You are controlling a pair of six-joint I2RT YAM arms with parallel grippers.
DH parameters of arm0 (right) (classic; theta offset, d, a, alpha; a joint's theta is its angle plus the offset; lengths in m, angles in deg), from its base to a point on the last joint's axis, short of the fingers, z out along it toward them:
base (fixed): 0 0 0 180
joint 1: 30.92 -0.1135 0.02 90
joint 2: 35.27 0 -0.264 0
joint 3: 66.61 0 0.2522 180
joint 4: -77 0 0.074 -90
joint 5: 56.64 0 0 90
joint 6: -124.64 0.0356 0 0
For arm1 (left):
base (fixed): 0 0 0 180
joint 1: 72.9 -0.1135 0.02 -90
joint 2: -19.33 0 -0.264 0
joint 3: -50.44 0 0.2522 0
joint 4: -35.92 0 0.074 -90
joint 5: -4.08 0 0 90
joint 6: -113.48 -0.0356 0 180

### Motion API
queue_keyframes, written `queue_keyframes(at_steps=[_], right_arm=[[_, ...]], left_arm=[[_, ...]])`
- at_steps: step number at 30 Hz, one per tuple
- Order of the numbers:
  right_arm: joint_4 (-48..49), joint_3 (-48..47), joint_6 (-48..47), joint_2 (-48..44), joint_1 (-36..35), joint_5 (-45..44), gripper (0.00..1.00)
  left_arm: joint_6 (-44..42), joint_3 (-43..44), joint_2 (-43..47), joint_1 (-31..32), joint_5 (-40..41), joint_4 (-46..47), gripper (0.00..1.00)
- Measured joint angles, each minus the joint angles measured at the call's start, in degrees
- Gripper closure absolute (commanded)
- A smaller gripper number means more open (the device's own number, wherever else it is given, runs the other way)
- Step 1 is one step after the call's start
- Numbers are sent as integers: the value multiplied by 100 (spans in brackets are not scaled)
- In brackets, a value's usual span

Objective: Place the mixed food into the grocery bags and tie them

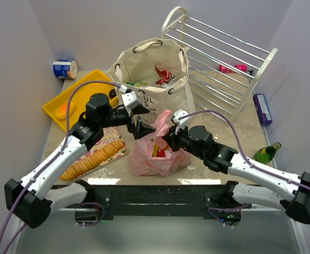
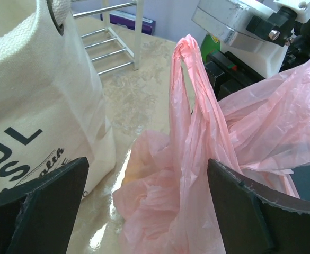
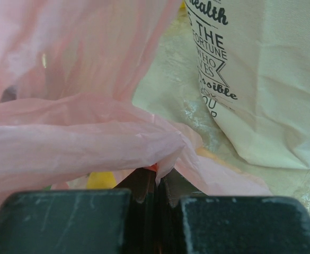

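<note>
My left gripper (image 2: 148, 191) hangs wide open; my right gripper (image 3: 156, 191) looks pinched fully closed, the two facing each other.

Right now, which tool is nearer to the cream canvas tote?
Left. The left tool is open just before the cream canvas tote; the right tool is farther off, shut on the pink plastic bag.

Thin plastic bag (image 1: 150, 159), matt canvas tote (image 1: 144, 63)

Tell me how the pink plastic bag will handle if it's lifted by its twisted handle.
Probably floppy: the pink plastic bag is thin, crumpled film. Its twisted handle would likely pull taut while the body sags. The food inside should weigh the bottom down, so it may swing.
</note>
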Motion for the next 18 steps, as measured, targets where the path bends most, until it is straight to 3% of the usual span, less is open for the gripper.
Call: queue_keyframes(at_steps=[9,18], right_arm=[[-170,-245,-22,260,0,52,100],[-219,-330,-46,352,0,52,100]], left_arm=[[-778,538,48,0,509,-1316,0],[-846,538,586,0,1598,-1930,0]])
